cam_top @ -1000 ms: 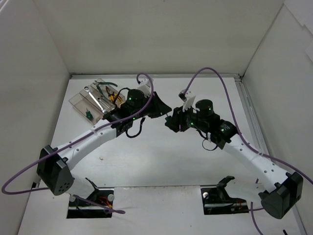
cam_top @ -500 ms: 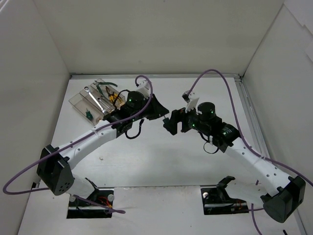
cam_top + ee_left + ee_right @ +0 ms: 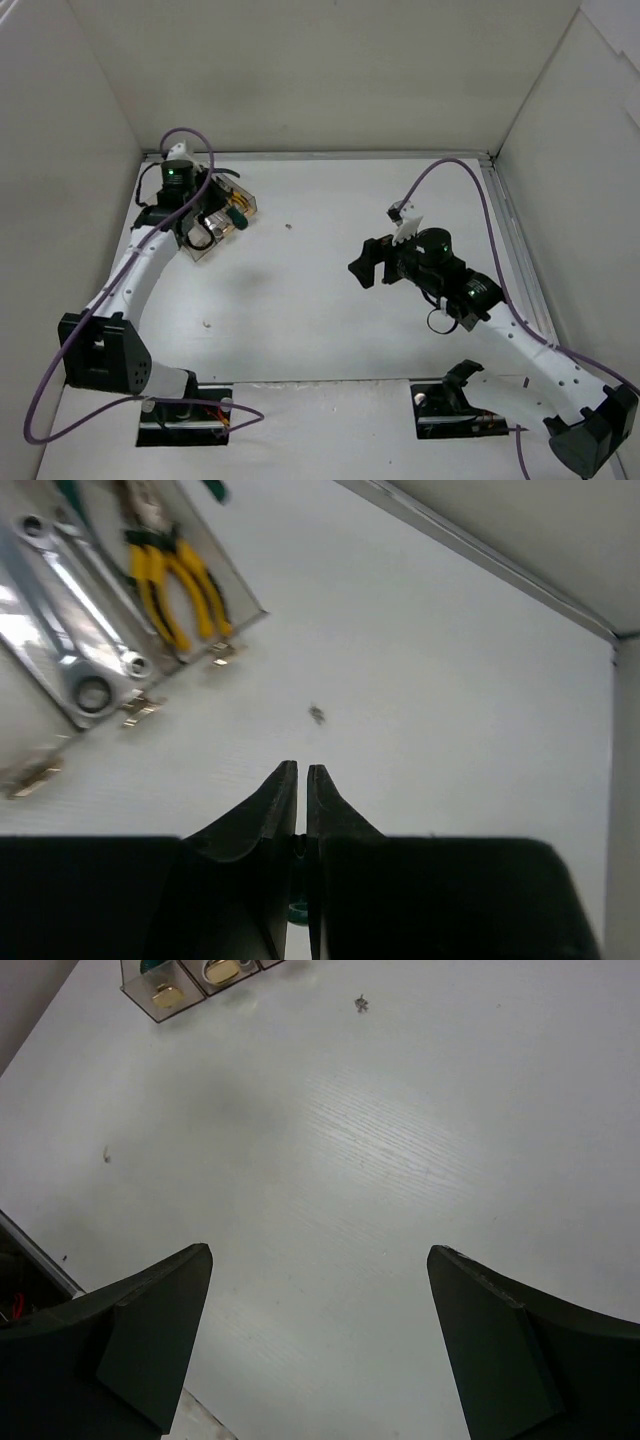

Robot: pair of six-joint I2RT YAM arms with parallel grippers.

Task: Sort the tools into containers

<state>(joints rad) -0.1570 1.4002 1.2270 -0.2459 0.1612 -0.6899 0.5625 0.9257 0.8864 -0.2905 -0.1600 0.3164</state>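
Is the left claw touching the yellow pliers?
Apart. In the left wrist view, bare table shows between the shut left gripper and the yellow pliers.

Yellow-handled pliers and silver wrenches lie flat in adjacent compartments of clear containers, far-left of table.

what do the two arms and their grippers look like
Both arms have white tubular links with black joint housings, small green lights and loose purple cables. The left gripper and right gripper have matte black, tapering fingers.
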